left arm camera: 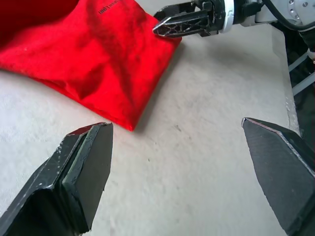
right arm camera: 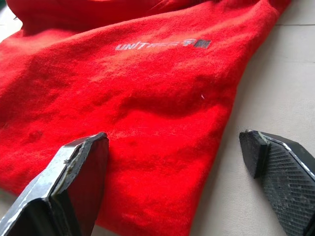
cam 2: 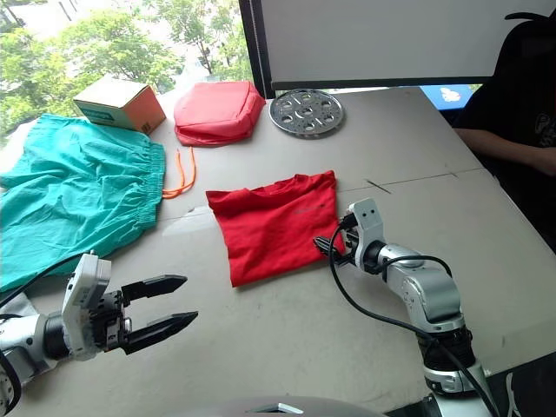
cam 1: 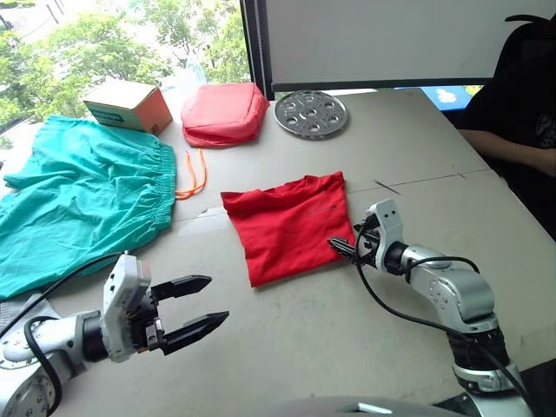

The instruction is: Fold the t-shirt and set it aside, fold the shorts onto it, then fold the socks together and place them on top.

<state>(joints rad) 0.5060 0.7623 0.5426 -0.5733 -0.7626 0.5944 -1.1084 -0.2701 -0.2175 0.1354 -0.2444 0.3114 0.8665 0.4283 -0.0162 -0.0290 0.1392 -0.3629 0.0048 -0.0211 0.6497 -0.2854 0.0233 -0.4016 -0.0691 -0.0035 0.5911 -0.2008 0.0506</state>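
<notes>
One folded t-shirt (cam 1: 291, 224) lies at table centre, one pair of shorts (cam 1: 78, 195) at its nine o'clock. Both grippers, left gripper (cam 1: 198, 308) and right gripper (cam 1: 340, 247), are spread, grasping nothing.

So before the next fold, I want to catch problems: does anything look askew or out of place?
Nothing damaged or spilled. The t-shirt lies folded but skewed, its edges not square. The shorts are still spread out, their orange drawstring trailing onto the table.
</notes>
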